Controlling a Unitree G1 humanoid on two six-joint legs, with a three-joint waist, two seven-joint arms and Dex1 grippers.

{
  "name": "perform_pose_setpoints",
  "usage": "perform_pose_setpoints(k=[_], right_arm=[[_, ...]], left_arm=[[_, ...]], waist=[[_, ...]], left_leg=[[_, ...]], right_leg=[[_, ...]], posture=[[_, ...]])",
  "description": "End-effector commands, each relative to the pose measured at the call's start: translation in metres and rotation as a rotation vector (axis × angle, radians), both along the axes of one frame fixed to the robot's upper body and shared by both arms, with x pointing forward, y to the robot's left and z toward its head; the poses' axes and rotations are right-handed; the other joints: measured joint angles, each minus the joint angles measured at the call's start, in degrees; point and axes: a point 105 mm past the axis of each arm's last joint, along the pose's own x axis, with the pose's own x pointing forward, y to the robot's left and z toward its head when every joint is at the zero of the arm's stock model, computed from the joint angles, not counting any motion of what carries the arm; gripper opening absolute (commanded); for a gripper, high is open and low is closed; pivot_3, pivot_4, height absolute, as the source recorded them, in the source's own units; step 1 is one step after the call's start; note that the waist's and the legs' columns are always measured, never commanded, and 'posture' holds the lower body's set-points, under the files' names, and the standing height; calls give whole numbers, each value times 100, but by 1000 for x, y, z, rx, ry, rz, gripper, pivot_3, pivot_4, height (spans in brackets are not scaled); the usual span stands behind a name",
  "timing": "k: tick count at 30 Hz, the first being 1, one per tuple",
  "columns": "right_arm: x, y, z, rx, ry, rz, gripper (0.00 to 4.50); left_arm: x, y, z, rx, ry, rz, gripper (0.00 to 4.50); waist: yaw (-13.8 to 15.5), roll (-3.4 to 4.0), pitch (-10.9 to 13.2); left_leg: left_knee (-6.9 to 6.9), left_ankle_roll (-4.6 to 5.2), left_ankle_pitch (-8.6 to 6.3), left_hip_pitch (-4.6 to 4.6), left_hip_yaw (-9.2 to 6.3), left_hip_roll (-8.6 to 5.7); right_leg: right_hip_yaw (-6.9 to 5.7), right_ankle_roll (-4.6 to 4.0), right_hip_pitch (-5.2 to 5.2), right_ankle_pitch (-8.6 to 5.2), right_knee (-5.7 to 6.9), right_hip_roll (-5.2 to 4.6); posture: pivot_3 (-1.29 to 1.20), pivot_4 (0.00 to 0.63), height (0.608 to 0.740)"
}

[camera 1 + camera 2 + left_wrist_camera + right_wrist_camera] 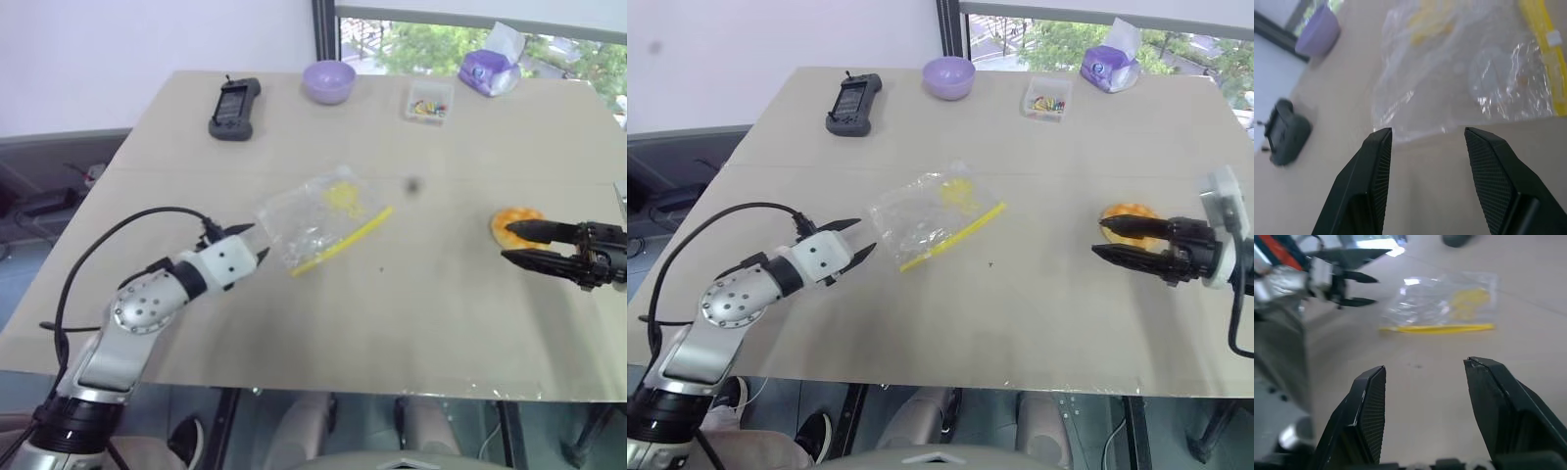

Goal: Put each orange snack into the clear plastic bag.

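— While both arms hover over the table, head view?
— Clear plastic bag mid-table; orange snack just behind the right gripper.
— Wrist views?
— Left gripper partly open at the bag's edge; right fingers parted, empty.

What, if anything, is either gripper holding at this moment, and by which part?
Nothing is held. The left gripper is open just short of the clear plastic bag; the right gripper is open beside the orange snack.

orange snack: near side hidden behind right gripper | small clear box: contents too small to tell | purple pack: print unreadable
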Motion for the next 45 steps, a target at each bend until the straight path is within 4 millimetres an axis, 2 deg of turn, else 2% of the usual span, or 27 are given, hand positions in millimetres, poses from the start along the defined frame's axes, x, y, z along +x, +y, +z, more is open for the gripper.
perform_pose_setpoints(k=[1,7,14,20,23,29,32,37,41,45], right_arm=[[-4,0,11,-8,-35,5,2751],[-2,-1,12,-13,-46,-10,2751],[-2,-3,10,-21,-48,-30,2751],[1,-3,11,-27,-63,-37,2751],[1,-4,12,-33,-68,-39,2751],[2,-5,14,-41,-77,-52,2751],[1,-6,13,-43,-78,-58,2751],[0,-8,11,-49,-77,-74,2751],[1,-8,10,-46,-77,-78,2751],[3,-6,10,-43,-81,-76,2751]], left_arm=[[2,-6,-2,89,-40,-76,2486],[6,1,-14,217,-18,-124,2486],[11,17,-9,271,-57,-102,2486],[31,-2,-4,203,-190,-118,2486],[36,-9,-8,178,-206,-136,2486],[33,-14,-24,241,-157,-200,2486],[31,-10,-21,260,-157,-201,2486],[23,8,-8,276,-153,-164,2486],[11,14,-13,289,-91,-167,2486],[11,4,-22,284,-79,-192,2486]], waist=[[-5,1,0],[-26,1,0],[-24,1,0],[-6,0,-1],[-21,0,-1],[-47,0,-1],[-36,0,-2],[-55,1,-2],[-46,2,-3],[-20,2,-3]], left_leg=[[0,0,0,1,0,0],[0,0,0,1,1,-1],[0,0,0,0,0,0],[10,1,0,-2,-1,-6],[17,0,1,-4,0,-9],[17,-1,1,-3,2,-7],[19,0,1,-3,2,-8],[18,0,1,-4,3,-6],[18,0,1,-8,5,-5],[18,1,0,-9,4,-5]], right_leg=[[-1,0,0,0,0,0],[-1,0,-2,0,3,3],[0,1,-6,0,7,2],[-1,1,-7,0,20,-1],[-1,2,-7,0,24,-1],[4,2,-14,0,33,2],[4,2,-13,0,34,0],[9,2,-19,0,37,1],[12,2,-25,0,39,1],[9,2,-25,0,39,1]], posture=[[0,150,740],[0,150,740],[0,150,740],[0,150,740],[0,150,740],[0,150,740],[0,150,740],[0,150,740],[0,150,740],[0,150,740]])
